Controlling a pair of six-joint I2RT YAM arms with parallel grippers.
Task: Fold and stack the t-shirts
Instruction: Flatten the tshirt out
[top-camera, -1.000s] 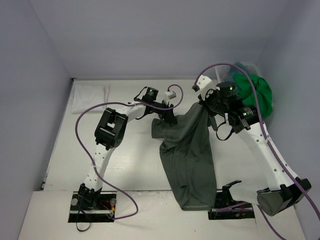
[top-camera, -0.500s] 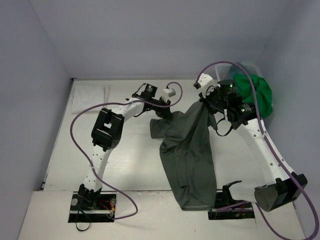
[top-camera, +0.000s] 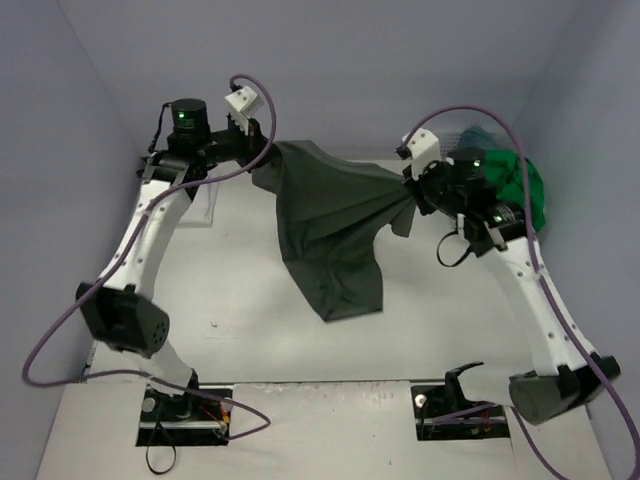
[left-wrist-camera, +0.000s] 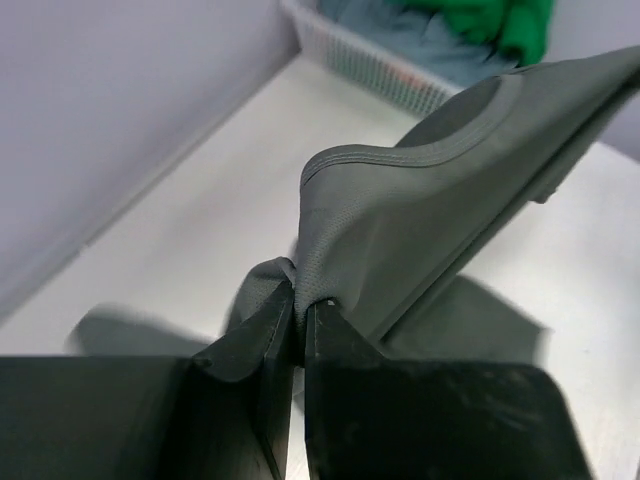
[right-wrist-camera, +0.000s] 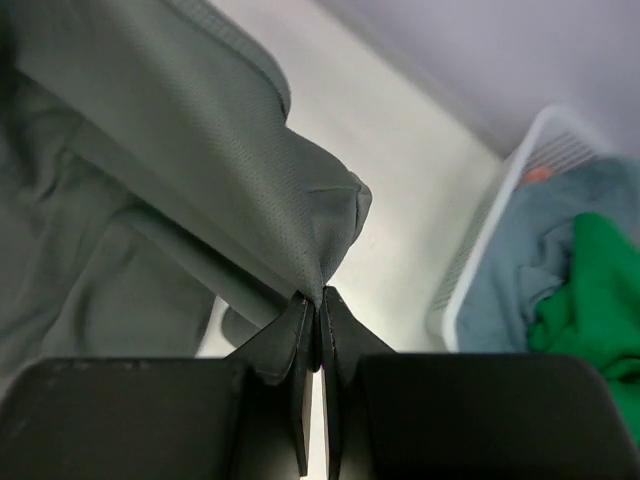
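Since a second earlier, the left arm has swung from mid-table up toward the far left corner, raising the dark grey-green cloth t-shirt (top-camera: 330, 230) from where it lay draped over the near edge of the white table (top-camera: 250, 330). Left gripper (left-wrist-camera: 300, 305): jaws pinched shut on a bunched fold of the shirt beside a stitched edge. Right gripper (right-wrist-camera: 318, 300): jaws pinched shut on another corner of the same shirt. The garment is stretched between both grippers, its lower part hanging over mid-table; whether it touches the surface cannot be told. A bright green t-shirt (top-camera: 520, 185) and a teal-blue t-shirt (right-wrist-camera: 510, 270) lie heaped in the white plastic mesh basket (left-wrist-camera: 370, 65) at far right. A white folded t-shirt (top-camera: 203, 208) lies flat at far left.
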